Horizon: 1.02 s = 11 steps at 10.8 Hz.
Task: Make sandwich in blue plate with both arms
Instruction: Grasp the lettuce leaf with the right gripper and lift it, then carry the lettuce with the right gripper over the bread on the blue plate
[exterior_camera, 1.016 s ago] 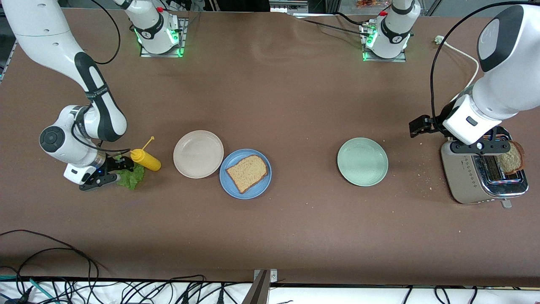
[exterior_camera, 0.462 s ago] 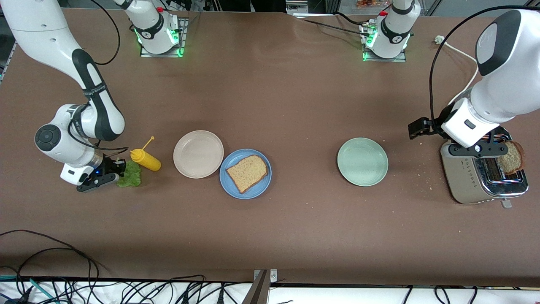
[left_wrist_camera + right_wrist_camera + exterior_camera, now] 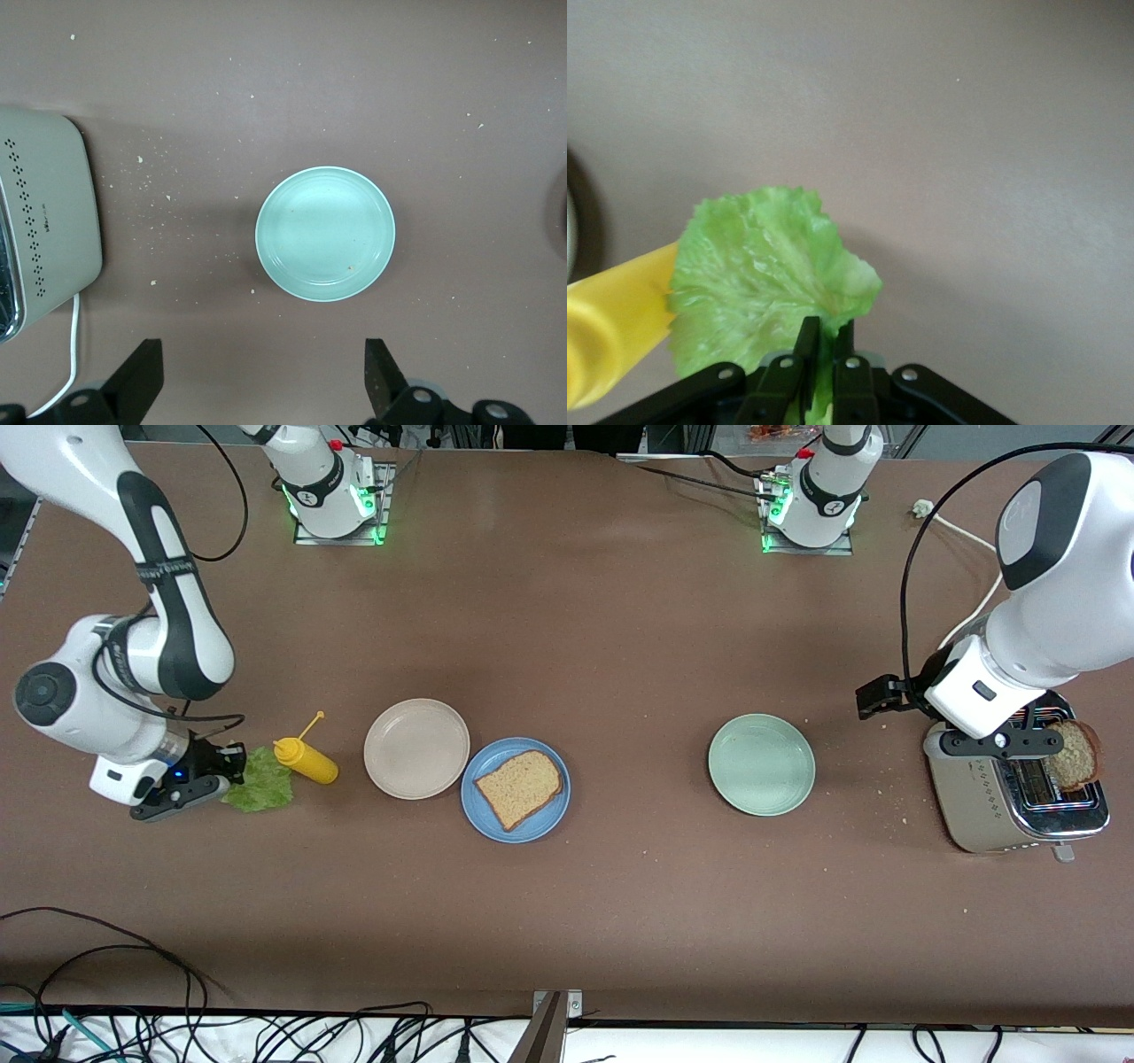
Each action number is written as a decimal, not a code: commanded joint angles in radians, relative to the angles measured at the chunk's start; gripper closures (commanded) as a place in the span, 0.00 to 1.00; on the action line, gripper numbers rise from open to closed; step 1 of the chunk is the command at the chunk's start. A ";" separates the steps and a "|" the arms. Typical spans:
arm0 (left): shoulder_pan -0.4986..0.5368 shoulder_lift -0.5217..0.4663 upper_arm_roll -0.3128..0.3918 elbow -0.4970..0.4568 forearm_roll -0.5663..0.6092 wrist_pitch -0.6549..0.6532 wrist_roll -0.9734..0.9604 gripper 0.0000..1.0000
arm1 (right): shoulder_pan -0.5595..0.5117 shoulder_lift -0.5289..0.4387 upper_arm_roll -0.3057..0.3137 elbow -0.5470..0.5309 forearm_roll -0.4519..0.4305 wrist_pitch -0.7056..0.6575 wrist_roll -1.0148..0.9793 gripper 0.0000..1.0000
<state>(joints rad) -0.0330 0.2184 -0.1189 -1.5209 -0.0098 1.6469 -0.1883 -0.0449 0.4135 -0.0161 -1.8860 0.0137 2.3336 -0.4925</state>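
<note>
Right arm grips the lettuce; left arm waits over the toaster.

On the bench, the blue plate (image 3: 516, 789) carries one bread slice (image 3: 519, 786), touching the beige plate (image 3: 416, 747). Toward the right arm's end, the right gripper (image 3: 822, 359) has its jaws pinched on the lettuce leaf (image 3: 766, 279) beside the mustard bottle (image 3: 306, 759). The left gripper (image 3: 261, 376), jaws wide apart and holding nothing, hangs above the toaster (image 3: 1010, 793), where a second bread slice (image 3: 1072, 755) stands.

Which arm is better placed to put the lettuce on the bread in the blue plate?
The right arm. Its gripper is already shut on the lettuce leaf, at the same end of the table as the blue plate. The left gripper is open by the toaster.
</note>
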 commanded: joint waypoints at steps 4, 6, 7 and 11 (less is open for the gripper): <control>0.007 0.004 0.004 0.011 -0.018 0.001 0.000 0.00 | -0.010 -0.199 0.021 0.008 0.011 -0.235 -0.023 1.00; 0.005 0.004 0.004 0.011 -0.018 0.001 0.000 0.00 | -0.009 -0.225 0.025 0.068 0.014 -0.351 -0.023 1.00; 0.005 0.004 0.004 0.011 -0.018 0.001 0.000 0.00 | -0.009 -0.234 0.031 0.100 0.052 -0.403 -0.021 1.00; 0.002 0.004 0.005 0.011 -0.018 0.001 -0.002 0.00 | 0.034 -0.226 0.036 0.160 0.098 -0.473 0.066 1.00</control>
<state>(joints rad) -0.0287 0.2199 -0.1179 -1.5203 -0.0098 1.6470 -0.1883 -0.0406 0.1739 0.0131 -1.7501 0.0891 1.8885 -0.4893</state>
